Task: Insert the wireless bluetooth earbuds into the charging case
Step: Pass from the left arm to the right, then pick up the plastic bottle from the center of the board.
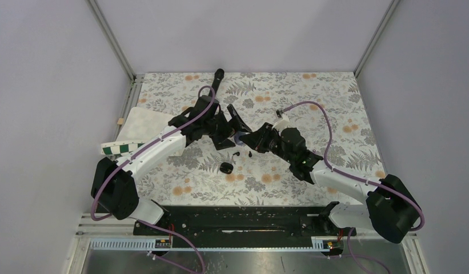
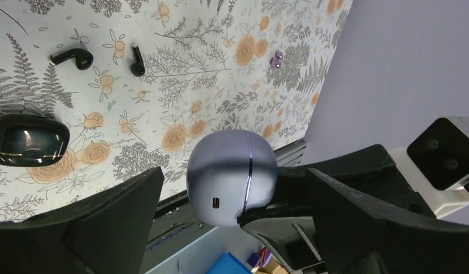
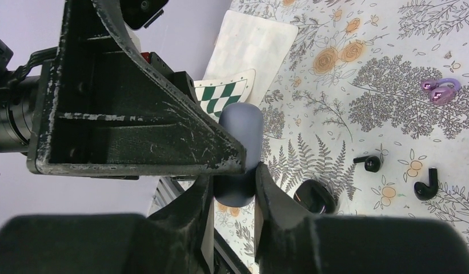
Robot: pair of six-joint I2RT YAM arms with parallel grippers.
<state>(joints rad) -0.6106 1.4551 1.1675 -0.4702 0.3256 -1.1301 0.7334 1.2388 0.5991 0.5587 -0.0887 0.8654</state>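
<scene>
Black case (image 1: 225, 167) sits flat on the worktop (image 1: 312, 114), nothing touching it, a bit nearer the arm bases than the earbuds (image 1: 236, 154). Lid is closed. Both buds lie loose on the floral print, near each other but not touching, and apart from the black case. In the left wrist view one lies on its side with the stem out and the other points stem up in the frame. Neither bud is in the case. Above them the two arms meet mid-worktop over a different item, a grey case (image 2: 232, 177) (lilac tint, seam round the middle, small port on the side). Right fingers (image 3: 277, 217) are pinched narrow on its lower end and hold it off the surface. Left fingers (image 2: 95, 222) stand wide on either side of it, with a clear gap on the one side I can see. The other side is hidden behind the right fingers, so contact there can't be told. A small purple clip (image 3: 440, 90) lies on the worktop well beyond the buds. A white board (image 1: 141, 128) with a green checker edge sits at the left edge.
</scene>
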